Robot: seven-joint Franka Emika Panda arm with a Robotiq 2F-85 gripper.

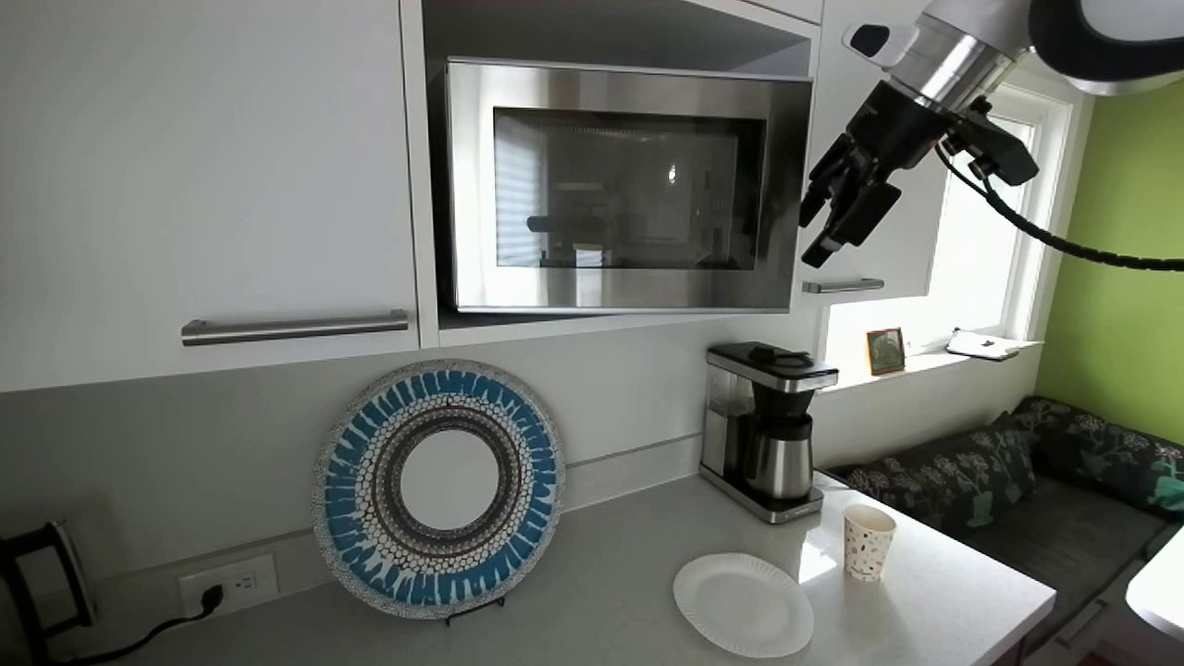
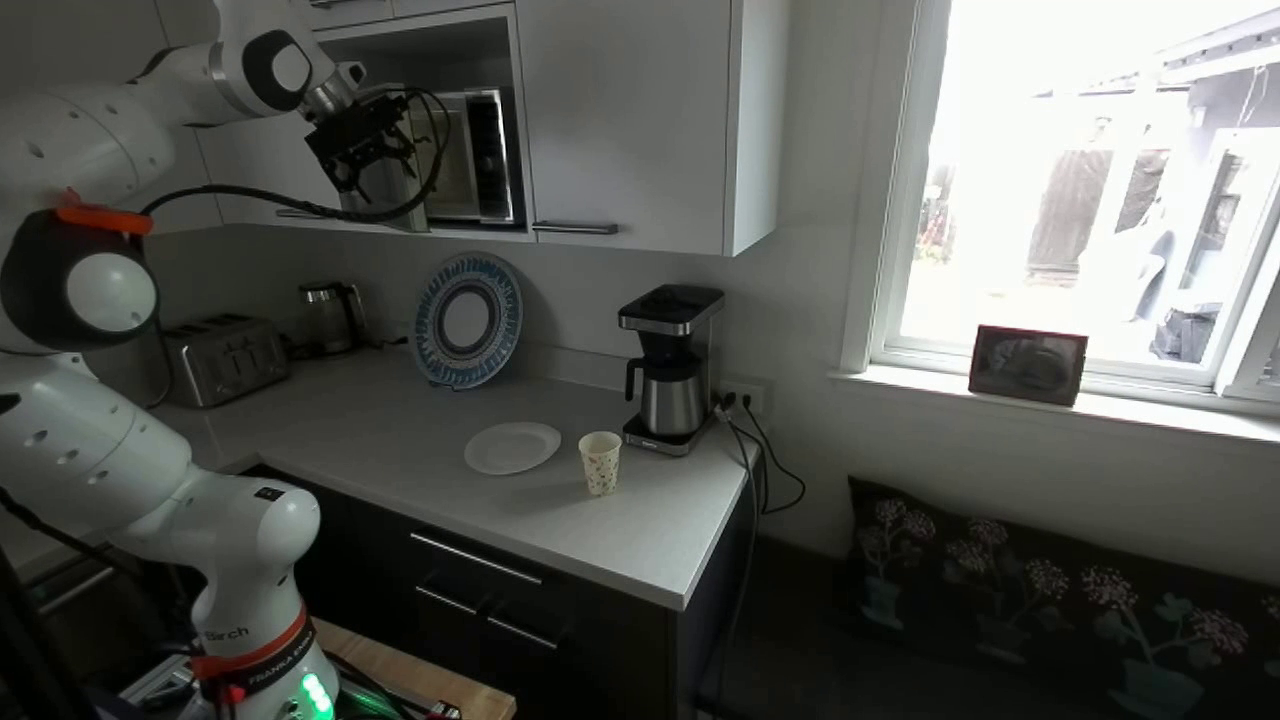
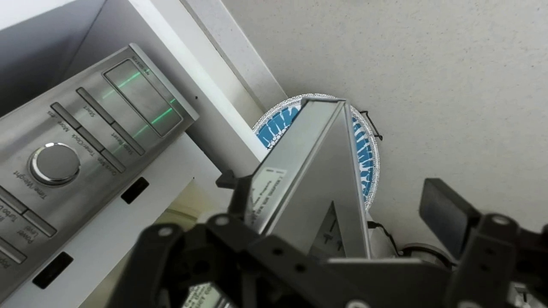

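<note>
Far left in an exterior view, a steel toaster (image 2: 230, 368), set back from the inner bend in the front edge of the desk (image 2: 640, 545). Next along, toward the back corner, a kettle (image 2: 325, 320). High above desk level, even with the wall cabinets (image 2: 630, 110), the fingers (image 3: 445, 214): spread wide apart, gripping nothing. Showing between them in the wrist view, the microwave door (image 3: 323, 184), standing open, close by one finger and well apart from the other; impossible to tell whether touching. Just to the right, the microwave (image 2: 495, 155), above the desk's back edge, control panel (image 3: 107, 128) exposed. Beneath, near that back edge, a round blue-patterned platter (image 1: 449, 481), standing almost upright. Farther right, midway between back and front edges, a white plate (image 2: 512, 448), lying flat. Then a speckled cup (image 2: 600, 465), upright, apart from the plate and nearer the front right corner. Close to the back edge near the right end, a coffee maker (image 2: 670, 345) holding a steel jug (image 2: 670, 400). Past the right edge, a framed picture (image 2: 1027, 365) on a windowsill (image 2: 900, 380).
</note>
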